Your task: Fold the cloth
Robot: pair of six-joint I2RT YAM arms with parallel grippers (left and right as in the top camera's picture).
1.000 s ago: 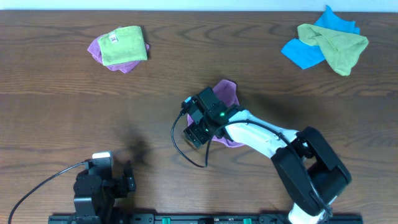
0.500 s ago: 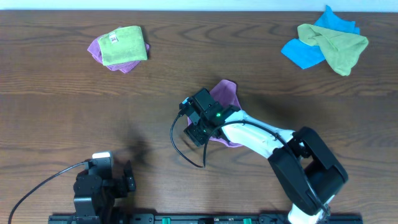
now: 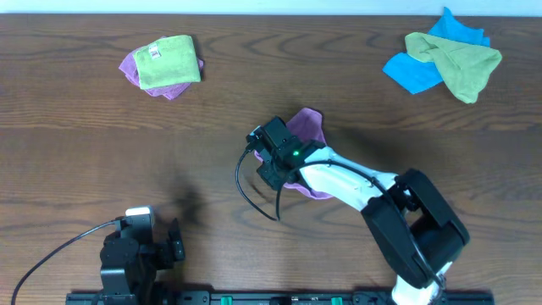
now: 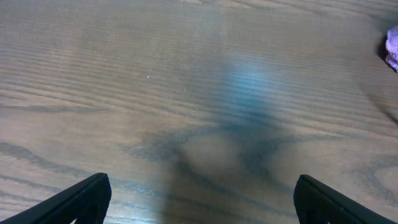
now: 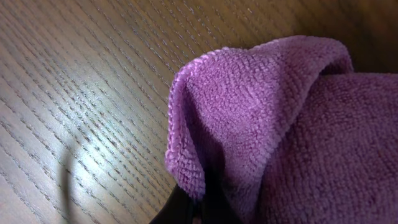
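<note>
The cloth (image 3: 308,127), lilac-purple and crumpled, lies at the table's middle, mostly hidden under my right arm in the overhead view. My right gripper (image 3: 273,161) sits at its left end, shut on a hemmed edge of the cloth (image 5: 249,106), which fills the right wrist view as a raised fold. My left gripper (image 3: 161,241) rests near the front left edge, open, with only bare wood between its fingertips (image 4: 81,199). A sliver of the cloth (image 4: 392,46) shows at the right edge of the left wrist view.
A lime-green cloth (image 3: 167,61) lies folded on a purple one (image 3: 131,69) at the back left. A blue cloth (image 3: 419,69) and a green cloth (image 3: 453,58) are heaped at the back right. A black cable (image 3: 246,191) loops beside my right gripper.
My right gripper has closed on the cloth's edge and shifted slightly toward the back. The left arm has stayed still.
</note>
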